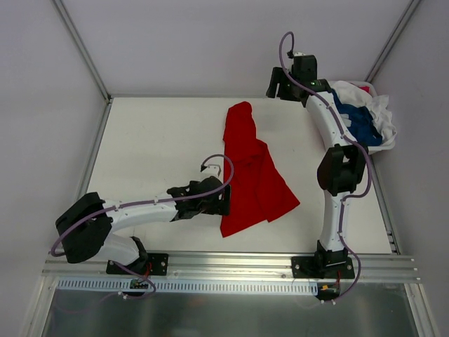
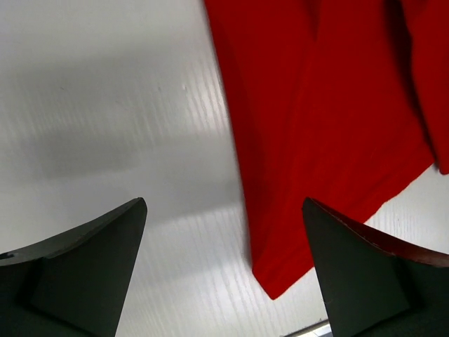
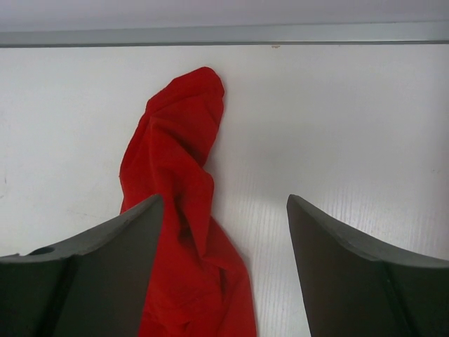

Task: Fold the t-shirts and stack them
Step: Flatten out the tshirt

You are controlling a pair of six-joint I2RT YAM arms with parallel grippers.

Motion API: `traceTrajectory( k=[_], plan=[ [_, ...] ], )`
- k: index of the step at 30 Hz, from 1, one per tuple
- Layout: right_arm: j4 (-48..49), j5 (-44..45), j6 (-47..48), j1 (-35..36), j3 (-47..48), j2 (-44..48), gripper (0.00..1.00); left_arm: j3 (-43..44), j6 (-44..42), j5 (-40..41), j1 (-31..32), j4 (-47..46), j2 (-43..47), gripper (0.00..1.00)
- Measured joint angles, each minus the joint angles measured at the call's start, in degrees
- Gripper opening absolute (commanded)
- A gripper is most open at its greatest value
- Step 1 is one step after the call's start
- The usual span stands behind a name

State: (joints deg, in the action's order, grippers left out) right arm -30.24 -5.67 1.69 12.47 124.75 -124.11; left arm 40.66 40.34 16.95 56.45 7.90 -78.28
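Note:
A bright red t-shirt (image 1: 252,172) lies crumpled in a long strip down the middle of the table, narrow and twisted at its far end and wider near the front. My left gripper (image 1: 224,200) is open and low at the shirt's near left corner. In the left wrist view that red t-shirt (image 2: 330,105) ends in a corner between the open left gripper (image 2: 223,203) fingers. My right gripper (image 1: 277,90) is open by the back edge, right of the shirt's far end. The right wrist view shows the twisted red t-shirt (image 3: 175,140) beyond the empty right gripper (image 3: 224,199). A dark blue t-shirt (image 1: 361,123) and a white t-shirt (image 1: 382,112) are heaped at the back right.
The heap of blue and white cloth sits at the table's back right corner, behind my right arm's elbow (image 1: 342,168). A metal rail (image 3: 224,34) runs along the table's back edge, and white walls close in the sides.

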Motion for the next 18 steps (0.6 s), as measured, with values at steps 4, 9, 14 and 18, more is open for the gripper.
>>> traceTrajectory(
  k=[4,9,14,18],
  plan=[
    [0.0,-0.7,-0.3,-0.2,0.0,0.3,0.75,-0.7,3.5,0.3,4.0,-0.3,-1.4,0.93],
    [0.0,-1.2,-0.7,-0.3,0.0,0.3,0.75,-1.0,7.3,0.7,8.0,-0.5,-3.6,0.83],
    [0.0,-1.3,-0.7,-0.3,0.0,0.4,0.75,0.1,9.0,1.7,10.1,-1.4,-6.9,0.57],
    [-0.1,-1.4,-0.7,-0.3,0.0,0.4,0.75,0.9,10.2,2.2,10.3,-2.5,-8.8,0.26]
  ],
)
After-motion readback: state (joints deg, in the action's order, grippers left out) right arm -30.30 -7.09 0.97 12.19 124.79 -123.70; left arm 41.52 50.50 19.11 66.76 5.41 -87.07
